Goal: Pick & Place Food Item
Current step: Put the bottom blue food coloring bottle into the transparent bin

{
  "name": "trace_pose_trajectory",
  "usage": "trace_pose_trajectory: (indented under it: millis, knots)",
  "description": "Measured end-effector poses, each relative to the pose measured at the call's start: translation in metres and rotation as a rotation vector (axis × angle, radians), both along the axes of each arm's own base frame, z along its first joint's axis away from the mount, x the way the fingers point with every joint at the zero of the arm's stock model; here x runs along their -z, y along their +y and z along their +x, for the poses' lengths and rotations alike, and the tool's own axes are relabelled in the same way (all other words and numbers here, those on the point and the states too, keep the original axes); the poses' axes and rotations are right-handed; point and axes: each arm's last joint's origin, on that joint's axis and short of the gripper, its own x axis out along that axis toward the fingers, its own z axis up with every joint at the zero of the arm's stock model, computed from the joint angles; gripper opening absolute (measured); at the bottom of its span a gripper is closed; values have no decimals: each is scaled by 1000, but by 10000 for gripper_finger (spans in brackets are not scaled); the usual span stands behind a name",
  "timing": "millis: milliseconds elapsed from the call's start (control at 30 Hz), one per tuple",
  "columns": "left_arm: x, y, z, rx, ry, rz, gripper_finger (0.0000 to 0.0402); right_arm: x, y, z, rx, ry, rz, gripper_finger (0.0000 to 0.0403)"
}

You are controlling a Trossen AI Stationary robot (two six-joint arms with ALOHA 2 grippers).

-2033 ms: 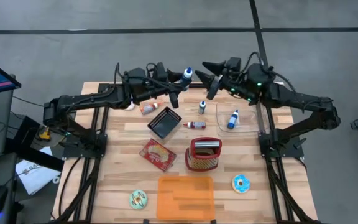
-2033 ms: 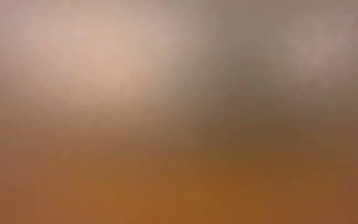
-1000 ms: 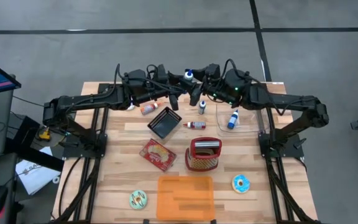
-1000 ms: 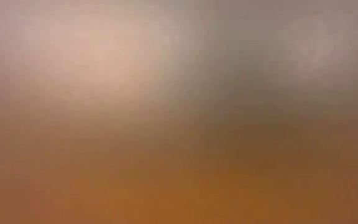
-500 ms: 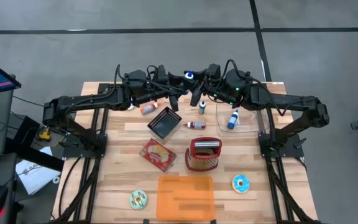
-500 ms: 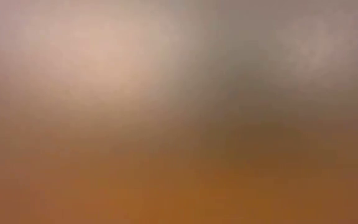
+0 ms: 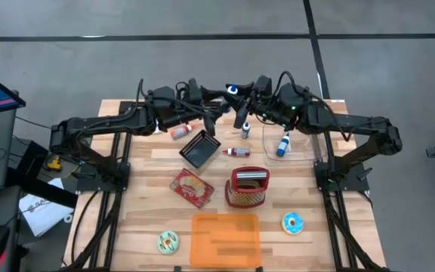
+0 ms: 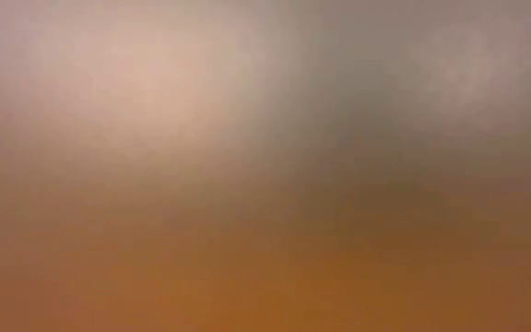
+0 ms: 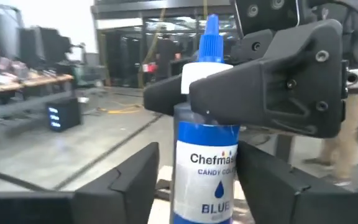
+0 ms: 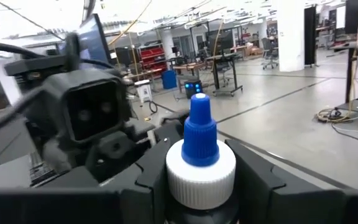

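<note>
High view: both arms meet above the far edge of the slatted wooden surface point(image 7: 293, 249). Blue-capped food-colouring bottle point(image 7: 233, 91) is held aloft between left tool point(image 7: 219, 94) and right tool point(image 7: 245, 92).

Low view: blurred, nothing readable.

Left wrist view: bottle label reads "BLUE"; left tool's 2 fingers point(image 9: 135, 180) stand apart from the bottle's sides, open. Right tool's fingers point(image 9: 272, 87) clamp the bottle's neck.

Right wrist view: right tool grips below the white collar point(image 10: 201, 174).
</note>
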Motion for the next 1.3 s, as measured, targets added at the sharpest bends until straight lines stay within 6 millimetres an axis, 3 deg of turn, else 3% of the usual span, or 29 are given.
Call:
trace_pose_trajectory:
  millis: [133,233,433,600,733,900,1133,1300]
  knots:
    - [-4,-1,-15,-86,99,75,245,1,0,0,16,11,-3,121]
    - [-2,0,-29,-168,223,75,259,-5,-3,-12,69,21,-21,121]
    - [7,-6,-66,-217,454,-13,264,-6,-22,-58,246,241,-2,121]
    - [8,-15,-96,-197,442,-126,264,11,-32,-98,351,479,117,121]
    - [27,-28,-114,-147,420,-224,264,40,-38,-115,414,538,224,121]
    - [56,-42,-124,-114,363,-345,264,92,-40,-140,503,589,377,121]
    - [90,-60,-119,-41,287,-452,264,156,-33,-175,625,483,576,118]
    - [99,-70,-111,44,252,-459,264,197,-24,-186,682,406,647,118]
